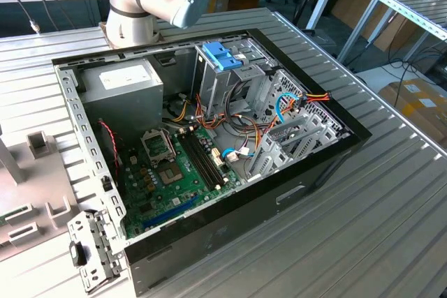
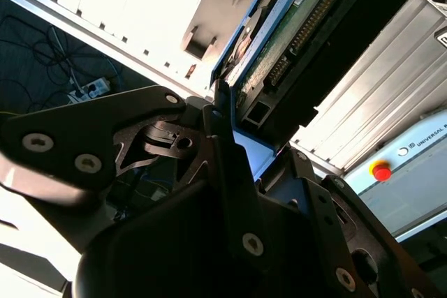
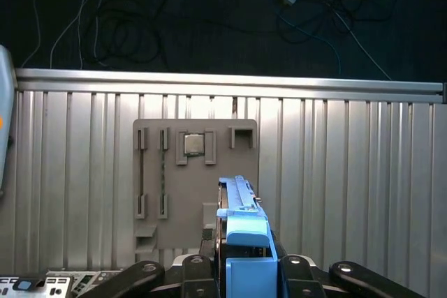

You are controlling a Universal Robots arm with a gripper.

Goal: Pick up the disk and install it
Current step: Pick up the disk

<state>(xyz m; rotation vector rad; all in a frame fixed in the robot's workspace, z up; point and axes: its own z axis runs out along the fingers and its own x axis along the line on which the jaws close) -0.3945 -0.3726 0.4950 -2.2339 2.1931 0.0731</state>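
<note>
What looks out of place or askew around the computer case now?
A perforated metal bracket lies loose outside the open computer case, at the exterior view's lower left. Nothing else stands out.

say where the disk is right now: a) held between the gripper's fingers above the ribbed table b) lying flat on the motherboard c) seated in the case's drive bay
a: in the first wrist view the disk, in its blue frame, stands clamped in the gripper over the ribbed table.
</note>
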